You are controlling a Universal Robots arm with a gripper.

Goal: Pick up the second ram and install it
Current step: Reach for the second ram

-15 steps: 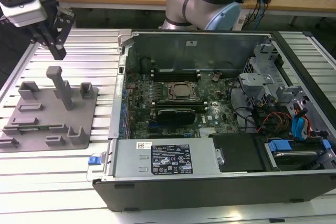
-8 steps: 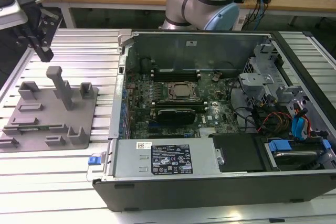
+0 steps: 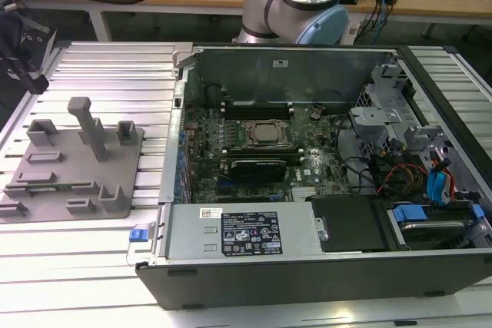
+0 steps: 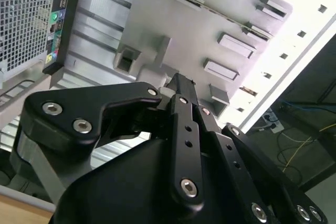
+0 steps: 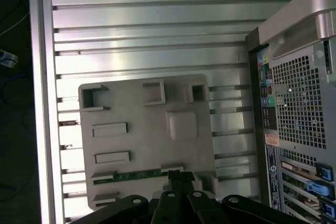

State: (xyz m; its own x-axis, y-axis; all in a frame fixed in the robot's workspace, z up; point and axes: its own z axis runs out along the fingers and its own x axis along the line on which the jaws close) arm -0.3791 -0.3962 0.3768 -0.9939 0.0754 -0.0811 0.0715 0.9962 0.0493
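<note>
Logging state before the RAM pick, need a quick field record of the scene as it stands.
gripper: over the fixture plate, its tip by one end of the second ram
second ram: green stick lying in a slot of the fixture plate, not in the case
fixture plate: grey, on the slotted table, to the exterior view's left of the case
case: open, motherboard and CPU socket exposed

Gripper (image 5: 181,174) aloft, fingers (image 4: 184,98) tight together.
</note>
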